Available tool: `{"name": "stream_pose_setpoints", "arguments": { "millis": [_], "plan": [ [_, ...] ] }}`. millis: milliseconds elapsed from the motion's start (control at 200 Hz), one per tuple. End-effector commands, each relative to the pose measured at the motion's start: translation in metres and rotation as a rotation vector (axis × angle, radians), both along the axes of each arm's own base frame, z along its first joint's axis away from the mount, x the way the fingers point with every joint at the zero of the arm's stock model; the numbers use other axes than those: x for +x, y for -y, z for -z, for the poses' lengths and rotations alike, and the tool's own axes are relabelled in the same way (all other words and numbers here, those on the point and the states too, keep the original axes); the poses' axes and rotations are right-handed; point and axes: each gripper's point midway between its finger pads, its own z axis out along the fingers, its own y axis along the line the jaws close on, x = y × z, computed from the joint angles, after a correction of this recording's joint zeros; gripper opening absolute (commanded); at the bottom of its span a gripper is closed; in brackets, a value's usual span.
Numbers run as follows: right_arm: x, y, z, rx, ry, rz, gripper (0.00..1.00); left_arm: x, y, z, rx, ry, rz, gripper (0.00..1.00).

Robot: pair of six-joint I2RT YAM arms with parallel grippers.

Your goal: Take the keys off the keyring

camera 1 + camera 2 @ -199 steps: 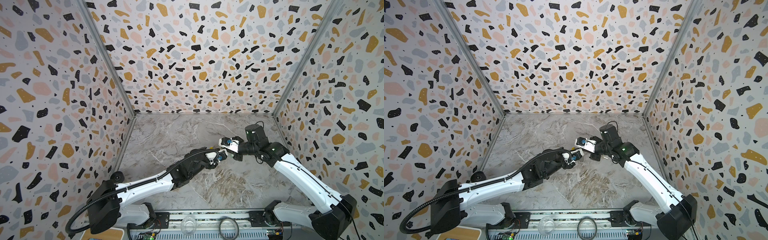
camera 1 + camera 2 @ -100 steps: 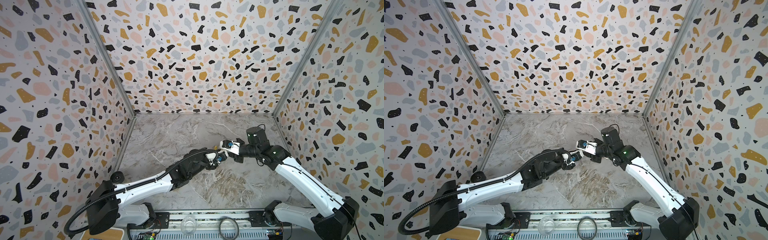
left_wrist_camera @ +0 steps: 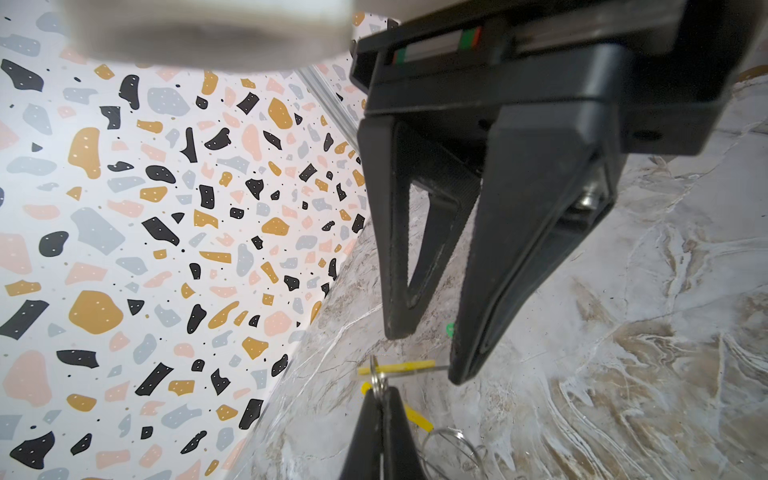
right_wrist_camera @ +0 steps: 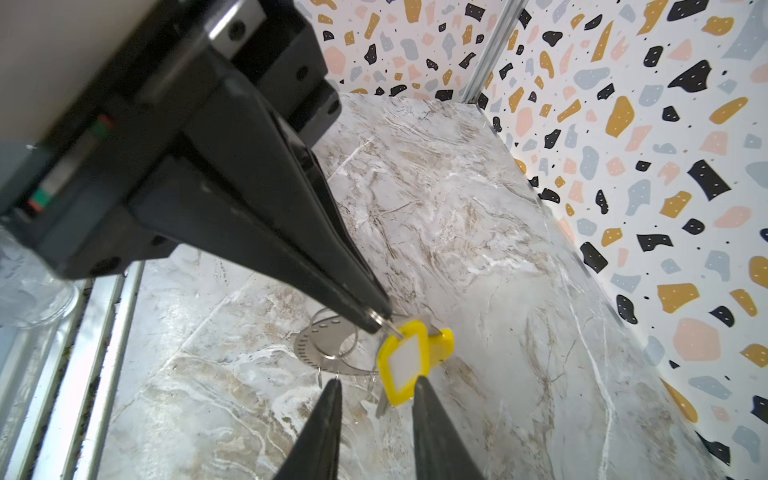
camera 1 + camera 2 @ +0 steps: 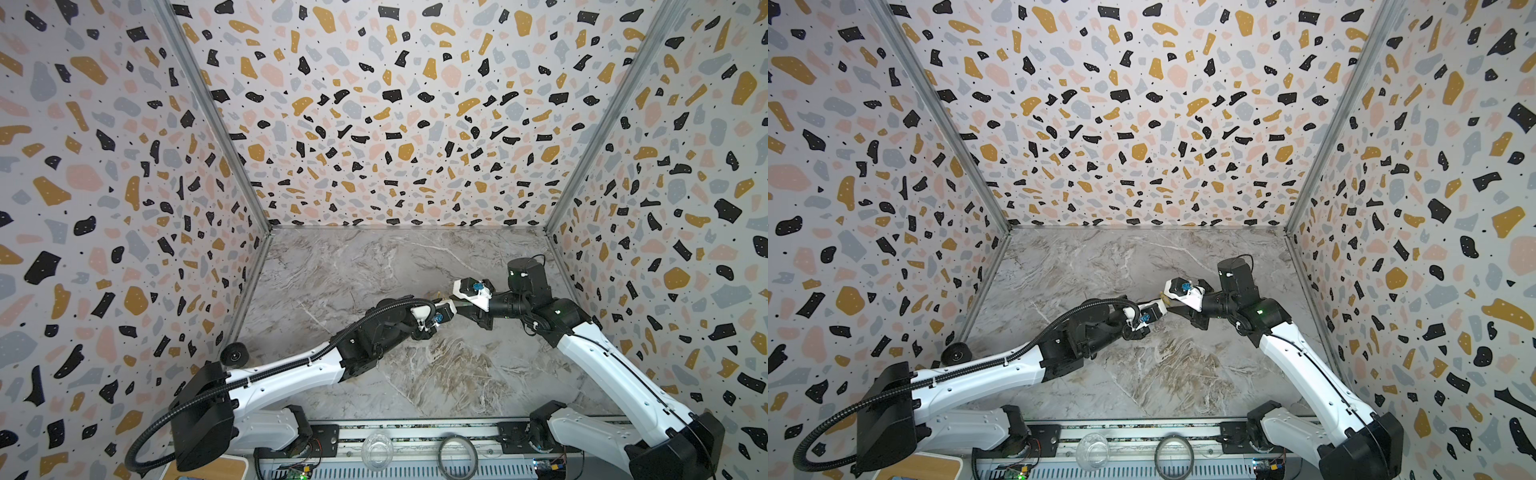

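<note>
Keyring (image 4: 332,357) and keys (image 4: 380,405) are out past the middle of the marble table (image 5: 415,374), where the two arms meet tip to tip. Nearest in both top views, on the front rail (image 5: 415,426) between the arm bases, stand a clear glass jar (image 5: 377,451) and, to its right and apart from it, a dark ring (image 5: 440,455). From there the left arm reaches in from the left and the right arm from the right, over bare marble. In the right wrist view the left gripper (image 4: 376,318) is clenched, its tips pinching silvery wire of the keyring. The loop curves away behind those tips, with a flat silvery arc dotted with holes beside it; whether either touches the table I cannot tell. A yellow tag (image 4: 405,365) with a white window hangs from the pinch, a silvery key blade showing at its free end, and a second yellow piece (image 4: 442,340) lies close behind it. The right gripper (image 4: 376,382) is released: its fingers stand apart to either side of the tag, one fingertip (image 4: 419,388) at a corner of the tag's free end, gripping nothing. In the left wrist view the tag shows edge-on between the two grippers. Beyond them the marble ends at the terrazzo back wall (image 5: 395,124).
</note>
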Motion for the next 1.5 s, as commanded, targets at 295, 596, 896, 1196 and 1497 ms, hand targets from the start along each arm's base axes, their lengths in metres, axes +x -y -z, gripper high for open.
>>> {"name": "stream_pose_setpoints", "arguments": {
  "millis": [295, 596, 896, 1196, 1497],
  "plan": [
    [0.006, 0.002, 0.001, 0.054, -0.038, 0.056, 0.41, -0.003, -0.003, -0.026, -0.076, 0.038, 0.007, 0.0],
    [0.012, -0.003, -0.003, 0.083, -0.01, 0.125, 0.46, 0.002, -0.004, -0.028, -0.095, 0.025, -0.024, 0.0],
    [0.028, 0.01, -0.015, 0.088, 0.211, 0.314, 0.49, 0.007, -0.002, -0.029, -0.117, 0.001, -0.043, 0.0],
    [0.018, 0.006, -0.021, 0.13, 0.291, 0.314, 0.49, 0.012, -0.004, -0.035, -0.148, -0.015, -0.063, 0.0],
    [0.016, -0.001, -0.011, 0.104, 0.277, 0.305, 0.46, 0.013, -0.003, -0.036, -0.156, -0.025, -0.064, 0.0]
  ]
}}
